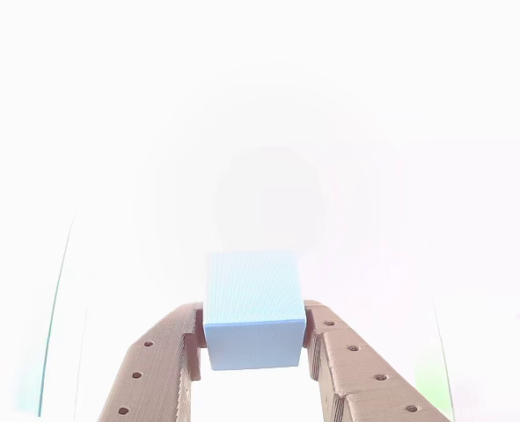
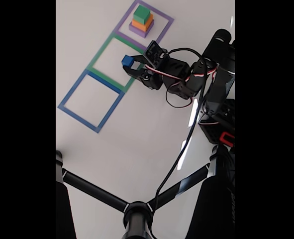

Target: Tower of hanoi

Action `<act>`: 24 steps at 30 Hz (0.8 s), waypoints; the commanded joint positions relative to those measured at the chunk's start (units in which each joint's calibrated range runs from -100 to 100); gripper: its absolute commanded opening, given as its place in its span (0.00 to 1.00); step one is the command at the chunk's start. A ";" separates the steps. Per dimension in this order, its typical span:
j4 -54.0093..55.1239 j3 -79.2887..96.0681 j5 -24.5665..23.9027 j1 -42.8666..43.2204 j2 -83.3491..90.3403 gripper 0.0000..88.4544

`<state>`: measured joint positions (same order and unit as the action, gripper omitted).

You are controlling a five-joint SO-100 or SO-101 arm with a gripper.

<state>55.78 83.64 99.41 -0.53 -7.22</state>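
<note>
Between the fingers (image 1: 256, 338), blue block (image 1: 252, 308), above green taped outline (image 2: 101, 53)

surface: glossy white table (image 2: 137, 144) | light: bright glare streaks | foreground: black stand (image 2: 137, 214)

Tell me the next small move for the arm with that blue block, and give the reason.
Probably lower the blue block into the green taped square and release. The gripper is shut on it, holding it over that outline in the fixed view, while the green, orange and purple stack sits in the purple outline.
</note>
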 commanded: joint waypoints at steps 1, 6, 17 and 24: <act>1.71 -3.27 0.59 0.15 -1.78 0.03; 2.68 -6.55 0.59 0.15 -5.66 0.04; 6.25 -10.09 0.59 0.63 -12.60 0.07; 6.81 -10.64 0.59 0.72 -13.65 0.13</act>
<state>61.32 73.98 99.41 -0.20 -21.23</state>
